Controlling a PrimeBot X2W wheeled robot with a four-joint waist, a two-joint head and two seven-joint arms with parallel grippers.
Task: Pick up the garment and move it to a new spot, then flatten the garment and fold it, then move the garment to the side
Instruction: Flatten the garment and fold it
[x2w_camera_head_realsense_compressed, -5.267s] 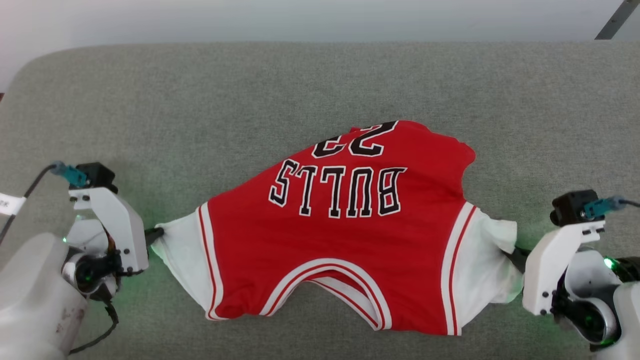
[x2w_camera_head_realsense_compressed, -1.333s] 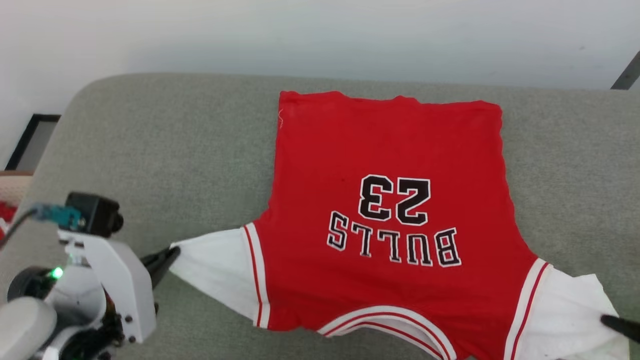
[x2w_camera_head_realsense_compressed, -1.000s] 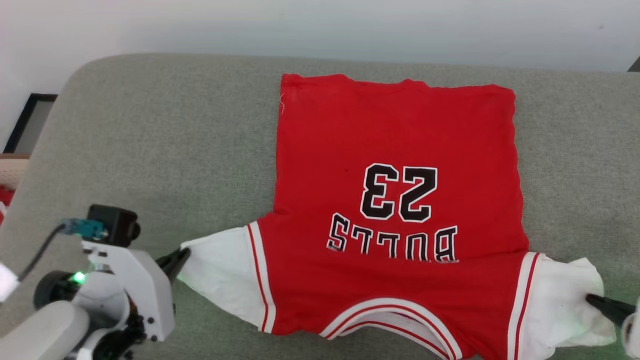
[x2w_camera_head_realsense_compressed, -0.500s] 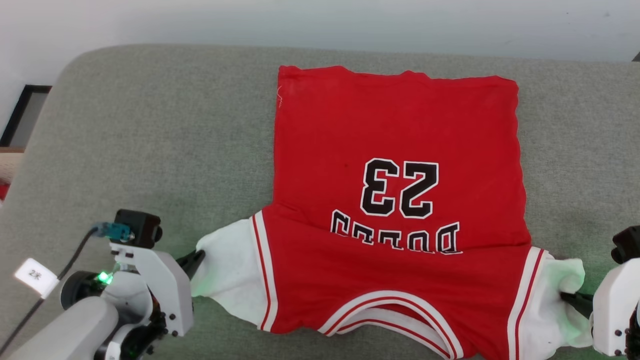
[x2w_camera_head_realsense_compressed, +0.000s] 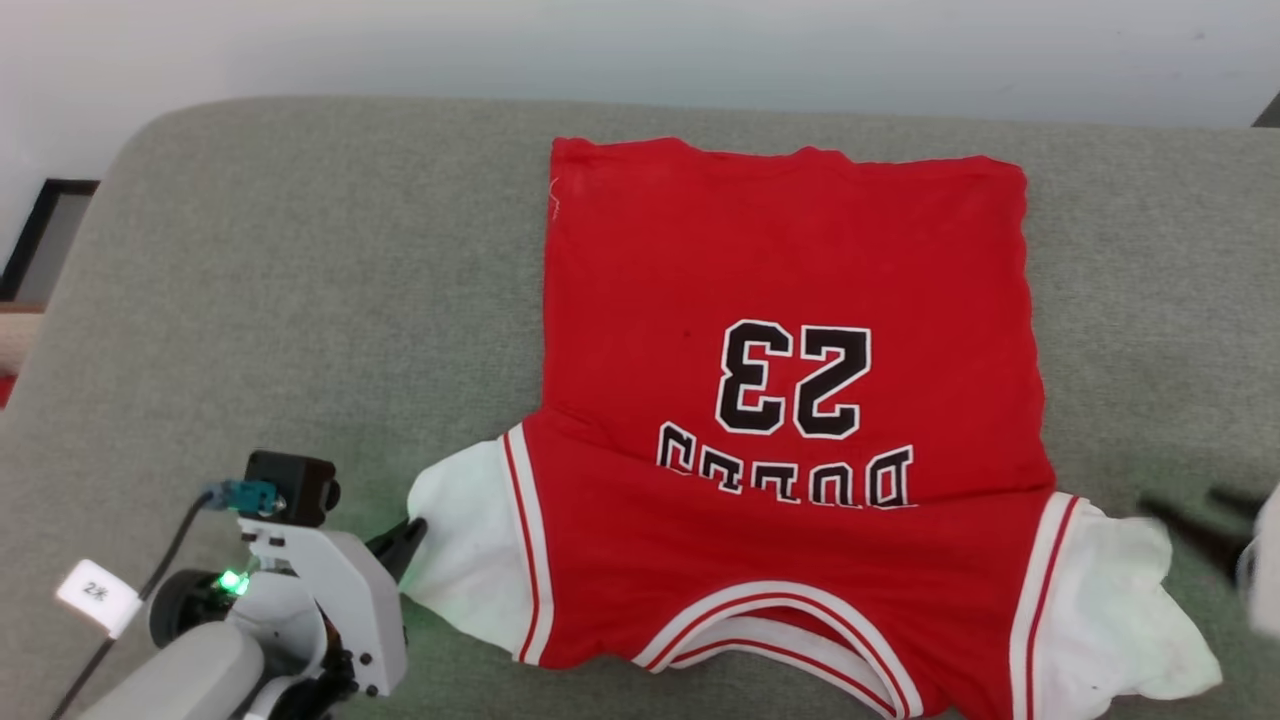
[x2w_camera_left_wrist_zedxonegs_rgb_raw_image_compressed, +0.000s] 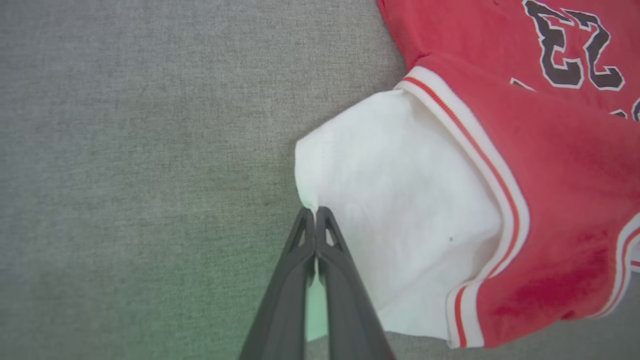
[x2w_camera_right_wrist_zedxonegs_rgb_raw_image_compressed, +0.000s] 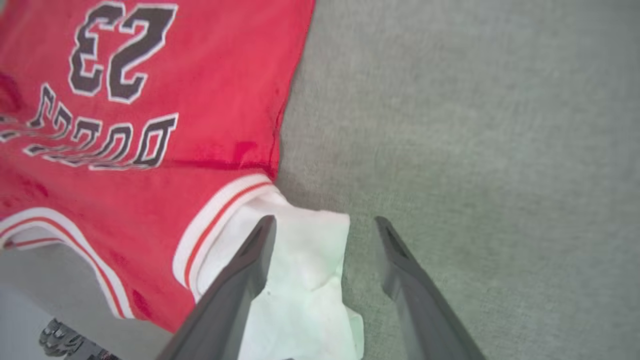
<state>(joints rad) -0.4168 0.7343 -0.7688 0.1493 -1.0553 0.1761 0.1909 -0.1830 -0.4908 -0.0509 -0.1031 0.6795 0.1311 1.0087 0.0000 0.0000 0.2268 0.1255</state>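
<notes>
The garment (x2w_camera_head_realsense_compressed: 790, 400) lies spread face up across the middle and right of the head view on a gray padded surface (x2w_camera_head_realsense_compressed: 300, 300). Its red body has the hem toward the top of the frame and the striped collar at the bottom edge. The black-and-white "23" and the block letters read upside down, and a crease across the chest swallows part of the lettering. The white sleeves, joined by red-and-white striped bands, poke out at lower left and lower right, and the right one is rumpled. My left gripper (x2w_camera_head_realsense_compressed: 408, 535) sits at the lower left, jaws pressed together on the outer edge of the left sleeve. My right gripper (x2w_camera_head_realsense_compressed: 1195, 515) is a blur at the right edge of the head view. Seen from my right wrist, its jaws are spread wide, one finger over the white sleeve, the other over bare gray, gripping nothing. A pale wall (x2w_camera_head_realsense_compressed: 600, 40) runs along the top and a dark frame (x2w_camera_head_realsense_compressed: 40, 230) stands at upper left. A white tag (x2w_camera_head_realsense_compressed: 95, 595) hangs on the cable (x2w_camera_head_realsense_compressed: 180, 530) by my left arm.
</notes>
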